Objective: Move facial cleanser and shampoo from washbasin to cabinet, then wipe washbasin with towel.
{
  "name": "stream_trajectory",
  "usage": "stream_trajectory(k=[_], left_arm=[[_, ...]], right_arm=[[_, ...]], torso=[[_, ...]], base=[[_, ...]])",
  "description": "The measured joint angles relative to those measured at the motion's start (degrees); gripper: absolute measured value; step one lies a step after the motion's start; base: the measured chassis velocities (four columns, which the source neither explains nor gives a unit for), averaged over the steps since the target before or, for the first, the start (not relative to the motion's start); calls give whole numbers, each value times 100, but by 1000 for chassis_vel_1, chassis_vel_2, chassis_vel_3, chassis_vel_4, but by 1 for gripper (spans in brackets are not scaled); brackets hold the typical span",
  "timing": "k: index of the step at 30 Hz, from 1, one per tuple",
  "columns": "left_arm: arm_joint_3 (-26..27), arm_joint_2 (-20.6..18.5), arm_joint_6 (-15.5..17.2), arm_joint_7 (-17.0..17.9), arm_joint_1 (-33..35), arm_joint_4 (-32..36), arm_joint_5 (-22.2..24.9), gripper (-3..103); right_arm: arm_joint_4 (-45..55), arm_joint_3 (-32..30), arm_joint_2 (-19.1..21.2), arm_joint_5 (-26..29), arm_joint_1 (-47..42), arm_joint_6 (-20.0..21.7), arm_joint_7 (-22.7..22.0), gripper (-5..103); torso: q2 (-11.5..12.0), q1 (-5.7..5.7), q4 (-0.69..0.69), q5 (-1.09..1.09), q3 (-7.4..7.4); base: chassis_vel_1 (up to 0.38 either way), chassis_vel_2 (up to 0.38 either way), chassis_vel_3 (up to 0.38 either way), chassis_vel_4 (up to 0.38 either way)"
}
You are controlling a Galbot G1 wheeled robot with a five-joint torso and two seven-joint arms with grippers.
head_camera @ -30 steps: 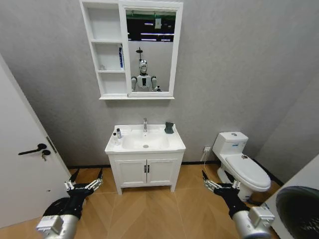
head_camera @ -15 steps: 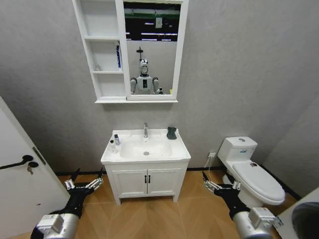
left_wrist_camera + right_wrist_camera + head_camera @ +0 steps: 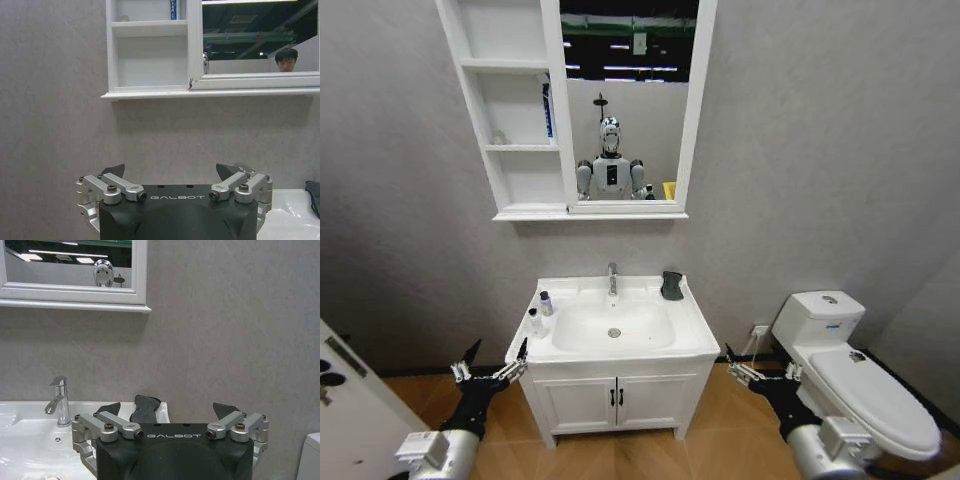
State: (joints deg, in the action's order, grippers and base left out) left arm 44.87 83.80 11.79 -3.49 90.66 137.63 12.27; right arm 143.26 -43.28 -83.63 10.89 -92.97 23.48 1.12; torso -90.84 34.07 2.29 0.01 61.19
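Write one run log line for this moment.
left hand: open, low | right hand: open, low | two bottles: washbasin left | towel: back right

White ceramic washbasin (image 3: 695,335) carrying toiletries and cloth

Two small bottles (image 3: 540,313) stand on its left rim; the dark grey towel (image 3: 672,286) lies back right.

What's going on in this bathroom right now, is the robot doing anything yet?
Nothing is being handled yet. The robot faces the washbasin, with its left pincer and right pincer both open and empty, held low on either side of the cupboard under it. Two small bottles stand on the basin's left rim, and the dark towel lies at its back right corner, beside the tap. The cabinet above holds a blue item on its middle shelf.
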Motion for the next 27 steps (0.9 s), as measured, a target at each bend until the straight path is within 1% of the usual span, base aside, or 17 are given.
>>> stream_trajectory(k=[8, 12, 15, 16, 18, 19, 21, 22, 24, 25, 27], left_arm=[[-21, 6, 2, 1, -13, -21, -4, 100], [-49, 18, -3, 19, -37, -78, -23, 100], [-78, 36, -44, 24, -42, -158, -58, 100], [-85, 45, -74, 23, -43, -215, -80, 100], [-91, 74, -200, 19, -52, -402, -141, 100], [-91, 74, -200, 19, -52, -402, -141, 100], [-48, 101, -427, -26, -49, -643, -294, 100], [-48, 101, -427, -26, -49, -643, -294, 100], [7, 133, -698, -87, 21, -947, -347, 100], [7, 133, -698, -87, 21, -947, -347, 100], [66, 172, -971, -208, 82, -1365, -349, 100]], right_arm=[[-1, 24, 5, -2, 5, -5, -4, 100], [-21, 58, 12, -5, 49, -57, -84, 100], [-52, 57, 18, -3, 57, -98, -120, 100], [-62, 48, 21, 0, 59, -107, -133, 100], [-83, 24, 30, 11, 75, -124, -156, 100], [-83, 24, 30, 11, 75, -124, -156, 100], [-102, 20, 39, 26, 108, -128, -184, 100], [-102, 20, 39, 26, 108, -128, -184, 100], [-120, 19, 36, 34, 133, -132, -208, 100], [-120, 19, 36, 34, 133, -132, -208, 100], [-139, 16, 27, 38, 144, -143, -223, 100]], torso=[[0, 0, 0, -1, 0], [1, 2, -1, -1, 1], [2, 7, -2, -1, 2], [3, 8, 0, -1, 3], [2, 3, 4, -1, 1], [2, 3, 4, -1, 1], [0, -3, -1, -1, 0], [0, -3, -1, -1, 0], [-3, -6, -1, -2, -2], [-3, -6, -1, -2, -2], [-3, -6, -2, -1, -1]], base=[[-243, 251, 245, -232], [-222, 212, 210, -215], [-153, 150, 138, -69], [-99, 90, 48, -26], [-49, 23, -4, 3], [0, 0, 0, 0], [0, 0, 0, 0], [0, 0, 0, 0], [69, -34, -40, 39], [52, -38, -40, 35], [26, -16, -14, 18]])
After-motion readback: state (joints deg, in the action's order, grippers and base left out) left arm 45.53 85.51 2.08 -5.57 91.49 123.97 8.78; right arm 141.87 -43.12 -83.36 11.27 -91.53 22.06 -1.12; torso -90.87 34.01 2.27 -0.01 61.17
